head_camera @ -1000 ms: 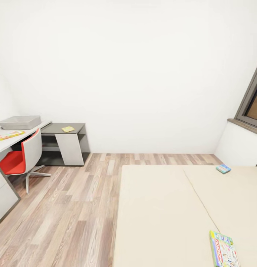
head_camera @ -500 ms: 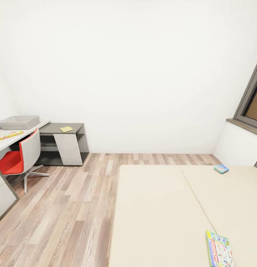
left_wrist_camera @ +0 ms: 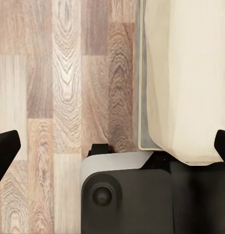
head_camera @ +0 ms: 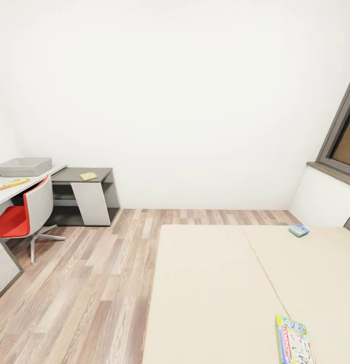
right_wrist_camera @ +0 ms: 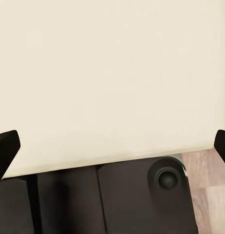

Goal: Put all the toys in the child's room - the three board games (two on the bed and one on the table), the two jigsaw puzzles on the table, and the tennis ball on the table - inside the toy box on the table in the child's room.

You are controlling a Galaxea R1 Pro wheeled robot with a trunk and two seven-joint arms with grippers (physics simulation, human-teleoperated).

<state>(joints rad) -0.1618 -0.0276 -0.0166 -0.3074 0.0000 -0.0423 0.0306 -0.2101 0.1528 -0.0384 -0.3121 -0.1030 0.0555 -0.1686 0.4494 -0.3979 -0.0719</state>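
Note:
The cream bed (head_camera: 215, 288) spreads across the lower right of the head view. One colourful board game (head_camera: 294, 346) lies on its near part and a smaller-looking one (head_camera: 298, 230) near its far edge. At far left, the table (head_camera: 41, 178) carries the pale grey toy box (head_camera: 22, 166). A flat multicolour item (head_camera: 10, 184) lies beside it. A thin yellow jigsaw puzzle (head_camera: 88, 176) rests on the dark corner section. The tennis ball is out of view. My left gripper (left_wrist_camera: 112, 146) hangs open over floor and bed edge. My right gripper (right_wrist_camera: 112, 146) hangs open over the mattress, empty.
A red chair (head_camera: 23, 217) stands tucked at the desk. Wood-plank floor (head_camera: 94, 283) runs between desk and bed. A dark-framed window (head_camera: 344, 136) with a brownish-grey sill sits at the right wall. My dark base (left_wrist_camera: 137, 195) shows under both wrists.
The whole head view has slid a little leftward, so the camera has moved. Nothing in the room has shifted on its own.

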